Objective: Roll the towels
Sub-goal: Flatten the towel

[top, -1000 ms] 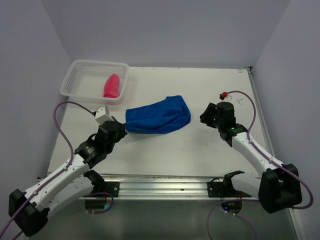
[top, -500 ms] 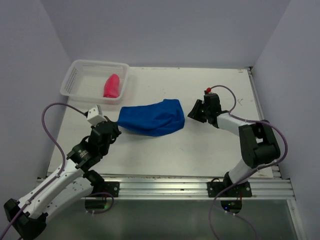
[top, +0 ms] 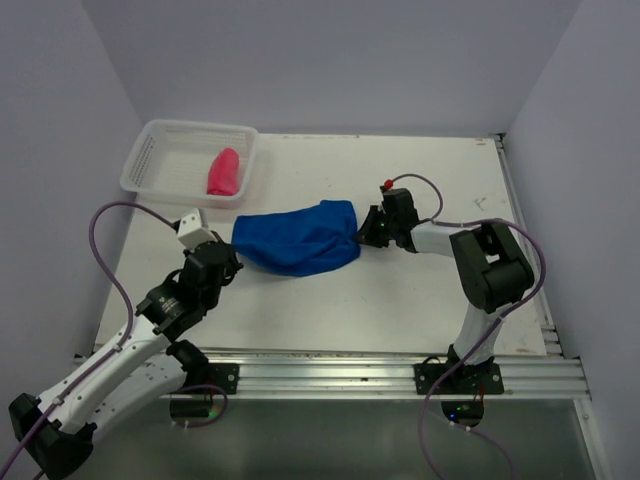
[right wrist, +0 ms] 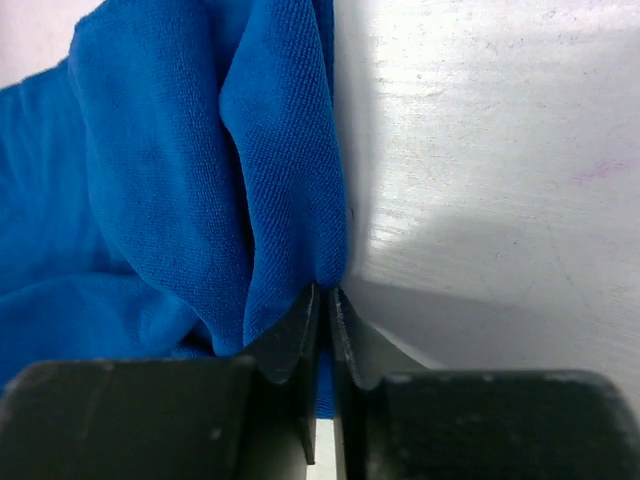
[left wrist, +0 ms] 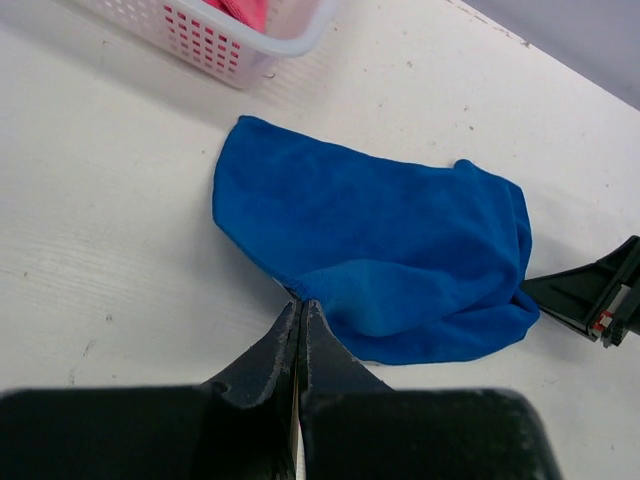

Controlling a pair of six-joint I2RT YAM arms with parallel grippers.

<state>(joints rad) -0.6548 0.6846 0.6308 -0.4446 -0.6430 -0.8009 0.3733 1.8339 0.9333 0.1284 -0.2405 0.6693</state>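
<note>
Shows, from above, pink towel (top: pixel 223 172) lying in white basket (top: pixel 198 124) at 10 o'clock, apart from blue towel (top: pixel 295 238) bunched in the middle of the bench (top: pixel 400 300). Reveals the grips only at the wrists: left fingers (left wrist: pixel 288 335) pressed together on the blue hem at 9 o'clock, right fingers (right wrist: pixel 308 320) pinching a fold at 3 o'clock. Leaves open bench at 6 and 12 o'clock of the cloth.
</note>
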